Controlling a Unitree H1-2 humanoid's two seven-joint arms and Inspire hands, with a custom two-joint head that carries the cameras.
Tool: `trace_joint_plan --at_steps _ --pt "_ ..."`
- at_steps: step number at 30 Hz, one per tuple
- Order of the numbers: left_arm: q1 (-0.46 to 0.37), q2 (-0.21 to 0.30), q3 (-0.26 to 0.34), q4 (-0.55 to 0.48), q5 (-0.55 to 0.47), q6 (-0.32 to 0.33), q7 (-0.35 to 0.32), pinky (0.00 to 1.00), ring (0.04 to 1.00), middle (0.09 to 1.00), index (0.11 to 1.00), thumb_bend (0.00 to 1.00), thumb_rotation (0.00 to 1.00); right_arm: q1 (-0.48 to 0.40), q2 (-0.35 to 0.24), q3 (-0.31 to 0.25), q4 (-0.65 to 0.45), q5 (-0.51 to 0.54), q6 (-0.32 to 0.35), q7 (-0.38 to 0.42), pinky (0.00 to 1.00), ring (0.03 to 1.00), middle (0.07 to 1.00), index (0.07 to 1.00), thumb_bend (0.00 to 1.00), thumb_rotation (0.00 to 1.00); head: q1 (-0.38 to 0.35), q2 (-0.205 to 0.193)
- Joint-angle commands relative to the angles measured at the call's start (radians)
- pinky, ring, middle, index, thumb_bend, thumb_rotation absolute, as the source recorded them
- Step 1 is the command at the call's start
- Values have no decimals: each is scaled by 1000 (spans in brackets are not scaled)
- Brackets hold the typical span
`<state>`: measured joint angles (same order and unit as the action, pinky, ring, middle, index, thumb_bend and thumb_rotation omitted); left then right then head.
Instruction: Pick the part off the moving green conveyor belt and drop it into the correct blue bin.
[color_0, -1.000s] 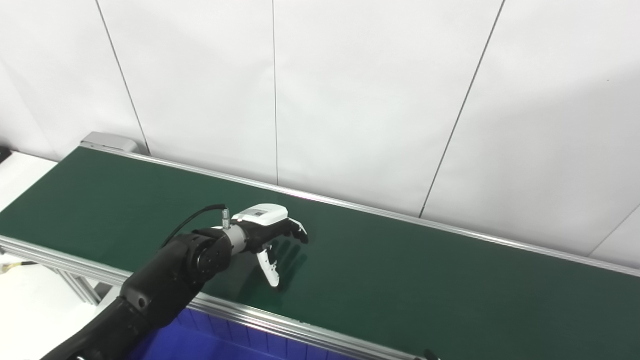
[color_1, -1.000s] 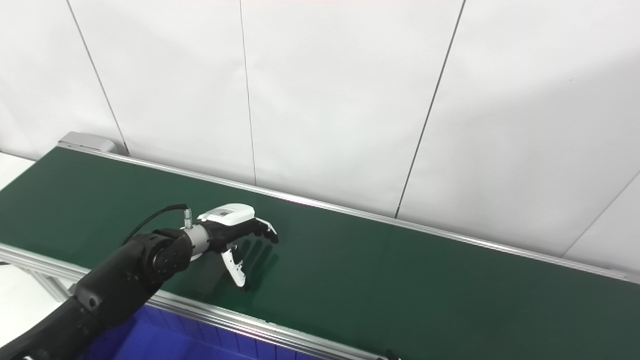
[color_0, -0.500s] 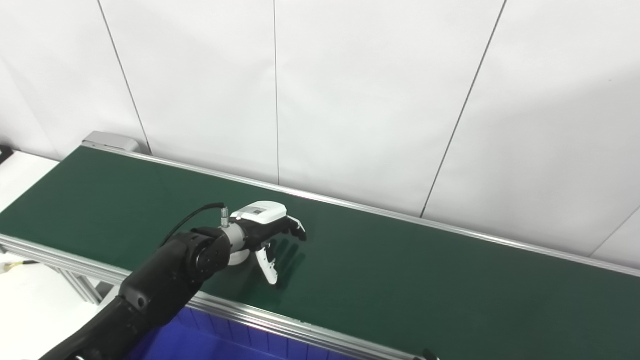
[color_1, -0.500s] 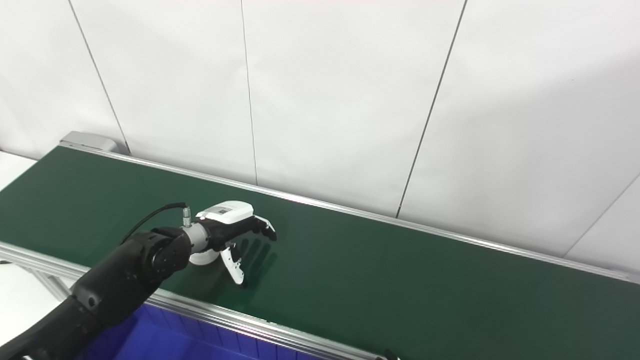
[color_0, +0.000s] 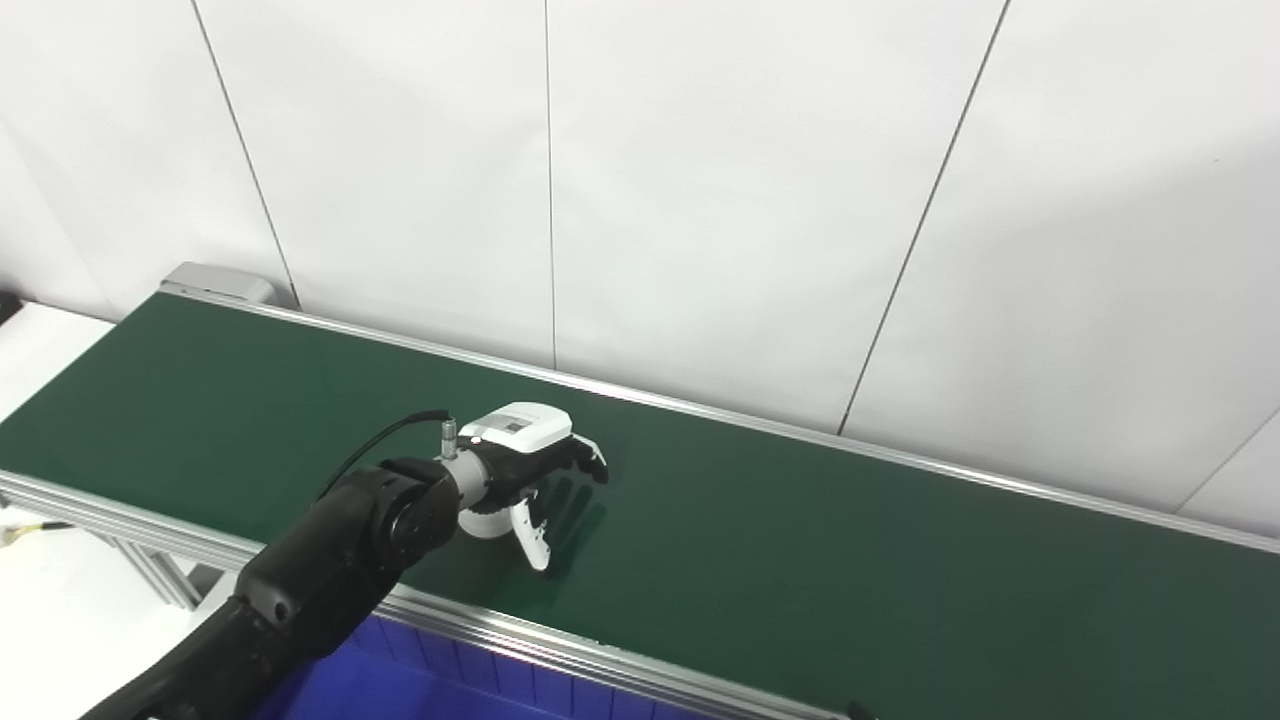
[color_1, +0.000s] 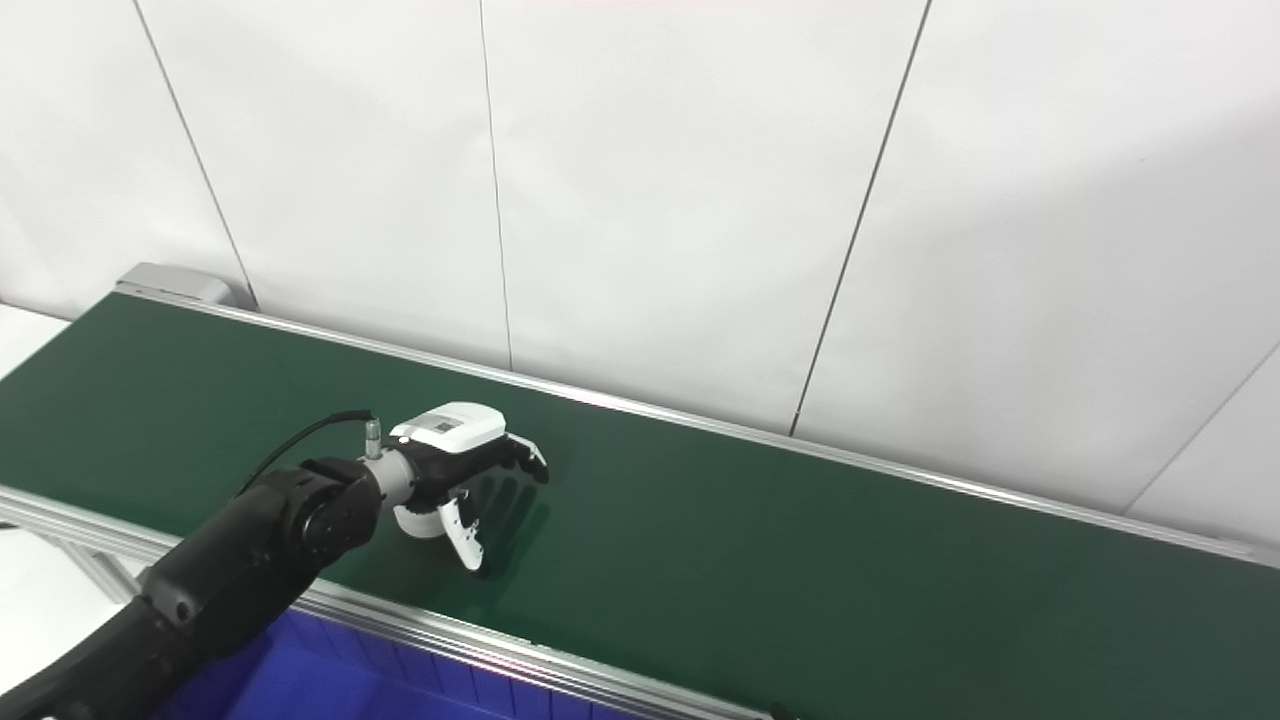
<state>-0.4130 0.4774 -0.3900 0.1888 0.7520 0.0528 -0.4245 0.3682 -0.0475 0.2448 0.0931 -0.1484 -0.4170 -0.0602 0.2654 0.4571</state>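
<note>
My left hand (color_0: 525, 468) hovers low over the green conveyor belt (color_0: 800, 540), open, with its fingers stretched forward and its white thumb pointing down to the belt. A small round white part (color_0: 487, 522) lies on the belt under the wrist, just left of the thumb; in the right eye view the part (color_1: 420, 522) is half hidden by the hand (color_1: 462, 462). I cannot tell whether the thumb touches it. My right hand is out of both views but for a dark tip at the bottom edge.
A blue bin (color_0: 400, 685) sits below the belt's near aluminium rail (color_0: 560, 645), under my left forearm. A white panelled wall (color_0: 700, 200) runs right behind the belt's far rail. A white tabletop (color_0: 40, 340) lies at the far left.
The white part has come out from under my left wrist and travelled right toward the thumb. The hand has drawn back slightly to the left and stays open.
</note>
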Motion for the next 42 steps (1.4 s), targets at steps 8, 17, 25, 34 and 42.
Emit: trace_joint_plan --at_steps 8,17,25,34,42 --pt "-29 26 9 -25 19 -27 24 757 796 823 766 905 0 5 3 -4 -36 2 -51 -4 719 814 858 917 313 763 0 4" --pt "-23 30 12 -31 22 -19 10 762 803 836 767 893 0 6 2 -2 -35 3 -51 -4 715 816 863 922 305 760 -1 5" --pt "-23 32 12 -32 20 -29 13 753 797 829 765 901 0 7 2 -1 -36 7 -52 -4 719 818 864 921 294 750 -1 6" --pt "-22 31 8 -35 25 -20 5 755 799 834 768 889 0 6 2 -2 -36 6 -52 -4 722 819 862 922 307 751 -2 8" --pt "-22 24 -8 -6 59 -58 63 680 707 740 690 859 0 7 4 -3 -38 8 -52 0 723 823 866 922 310 755 -6 11"
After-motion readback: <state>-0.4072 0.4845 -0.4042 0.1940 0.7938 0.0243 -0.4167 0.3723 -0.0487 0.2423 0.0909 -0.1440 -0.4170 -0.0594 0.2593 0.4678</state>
